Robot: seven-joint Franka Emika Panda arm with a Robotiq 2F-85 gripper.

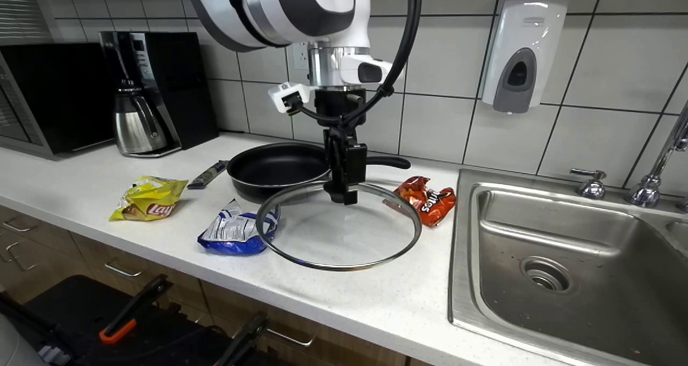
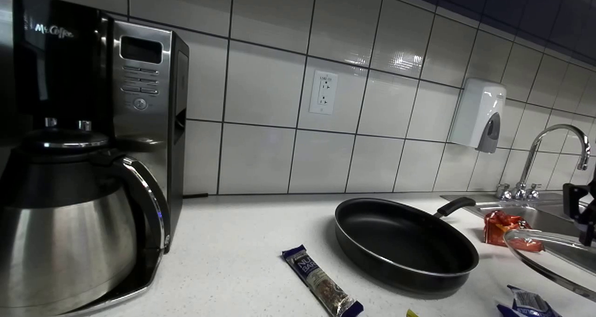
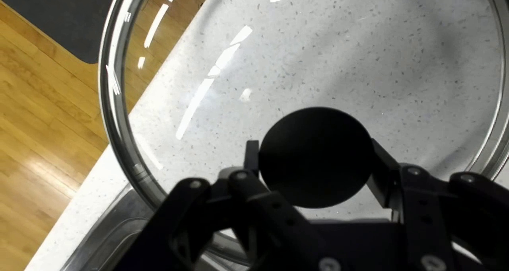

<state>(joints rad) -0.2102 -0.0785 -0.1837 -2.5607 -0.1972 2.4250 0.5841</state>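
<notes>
My gripper [image 1: 342, 195] is shut on the round black knob [image 3: 316, 159] of a clear glass lid [image 1: 344, 237]; both fingers press against the knob's sides in the wrist view. The steel-rimmed lid appears raised above the counter, and its rim [image 2: 535, 266] enters from the right in an exterior view. Behind it sits a black frying pan [image 1: 277, 167], uncovered, with its handle [image 2: 456, 205] pointing towards the sink. A blue chip bag [image 1: 231, 234] and a red Doritos bag [image 1: 432, 202] lie partly behind the lid's edges. Gripper and lid are cut off at the frame edge there.
A yellow Lay's bag [image 1: 150, 198] and a wrapped nut bar [image 2: 321, 282] lie left of the pan. The steel sink [image 1: 463, 280] with its faucet [image 2: 535, 154] is on the right. A coffee maker [image 1: 172, 81] and black microwave [image 1: 59, 86] stand at the back left.
</notes>
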